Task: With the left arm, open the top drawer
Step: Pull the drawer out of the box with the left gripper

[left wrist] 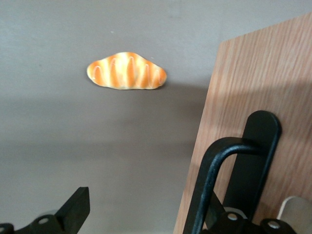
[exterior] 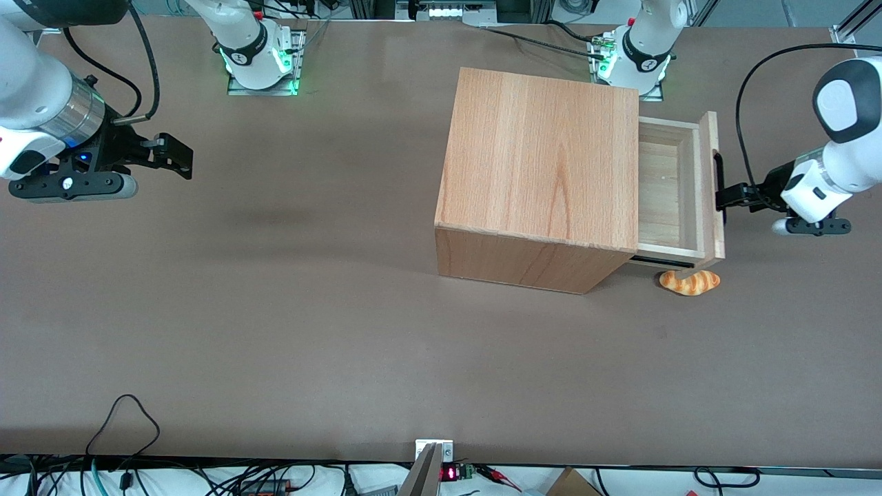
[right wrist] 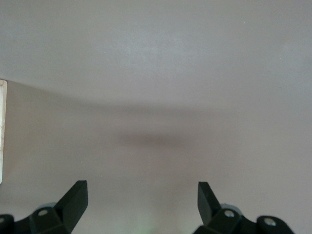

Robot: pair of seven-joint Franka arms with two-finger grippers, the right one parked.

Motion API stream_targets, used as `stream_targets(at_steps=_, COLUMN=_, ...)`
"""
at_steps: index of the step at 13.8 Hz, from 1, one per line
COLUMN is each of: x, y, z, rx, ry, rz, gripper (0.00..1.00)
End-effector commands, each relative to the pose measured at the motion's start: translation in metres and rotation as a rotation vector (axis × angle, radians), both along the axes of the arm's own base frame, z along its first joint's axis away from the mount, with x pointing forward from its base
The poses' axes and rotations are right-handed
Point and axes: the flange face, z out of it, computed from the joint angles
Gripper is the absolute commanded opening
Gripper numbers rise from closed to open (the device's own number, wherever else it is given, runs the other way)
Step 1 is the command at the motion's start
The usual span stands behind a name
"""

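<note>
With tool (exterior: 723, 198) at one top drawer (exterior: 679, 186)

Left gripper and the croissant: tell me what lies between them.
Only bare brown table separates the left gripper, hooked at the top drawer's black handle, from the croissant, as the left wrist view shows.

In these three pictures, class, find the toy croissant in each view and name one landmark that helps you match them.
Front view: the croissant lies on the table, below the top drawer, nearer the camera than the left gripper.
Left wrist view: the croissant lies on the table beside the drawer's front.
Right wrist view: not in it.
Shared landmark: the drawer's black handle.
</note>
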Motion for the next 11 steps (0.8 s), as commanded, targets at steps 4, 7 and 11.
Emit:
stream_targets(at_steps=4, x=0.003, y=0.043, z=0.003, rx=0.012, ry=-0.025, rz=-0.008, gripper=1.00)
stream_targets(at_steps=7, x=0.003, y=0.061, z=0.001, rx=0.009, ry=-0.031, rz=-0.007, gripper=1.00)
stream_targets(at_steps=11, x=0.005, y=0.064, z=0.009, rx=0.010, ry=-0.037, rz=-0.004, gripper=1.00)
